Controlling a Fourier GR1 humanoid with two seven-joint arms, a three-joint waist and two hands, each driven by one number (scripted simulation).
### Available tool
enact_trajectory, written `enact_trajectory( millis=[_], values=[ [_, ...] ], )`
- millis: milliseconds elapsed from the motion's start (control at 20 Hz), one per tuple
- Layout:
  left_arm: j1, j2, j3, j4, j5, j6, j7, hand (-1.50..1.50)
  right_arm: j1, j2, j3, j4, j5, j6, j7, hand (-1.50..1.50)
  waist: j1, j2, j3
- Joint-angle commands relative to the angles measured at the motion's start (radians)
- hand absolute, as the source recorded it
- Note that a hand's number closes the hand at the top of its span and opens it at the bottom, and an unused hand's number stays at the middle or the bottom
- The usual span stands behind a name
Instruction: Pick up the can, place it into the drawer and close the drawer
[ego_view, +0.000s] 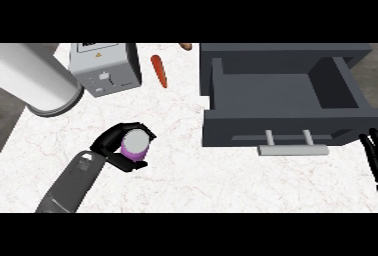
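Note:
A purple can with a silver top (134, 144) stands on the marble counter left of centre. My left hand (118, 145) curls round it, fingers on its far side and thumb near its base. To the right, the dark grey drawer (214, 90) is pulled open, its inside bare, with a silver handle (291, 149) on its front. Only the fingertips of my right hand (369, 150) show at the right edge, straight and resting beside the drawer front.
A grey toaster-like box (105, 67) stands at the back left beside a large white cylinder (37, 80). An orange carrot (159, 71) lies behind the can, and a small brown item (186, 46) sits at the back edge.

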Motion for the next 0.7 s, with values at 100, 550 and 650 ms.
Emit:
enact_trajectory(
  millis=[100, 550, 650],
  values=[
    [0.057, -0.058, -0.030, -0.059, 0.025, -0.135, -0.017, 1.50, 0.042, 0.007, -0.023, -0.049, -0.031, 0.006, 0.012, -1.50, 0.005, -0.002, -0.001],
    [0.115, -0.032, 0.092, -0.240, 0.188, -0.037, 0.142, 1.50, 0.086, 0.022, -0.023, -0.085, -0.027, 0.010, 0.012, -1.50, 0.013, -0.006, -0.001],
    [0.119, -0.024, 0.219, -0.223, 0.261, 0.138, 0.167, 1.50, 0.057, 0.018, -0.027, -0.081, -0.025, -0.004, 0.022, -1.50, 0.039, -0.009, -0.001]
  ],
)
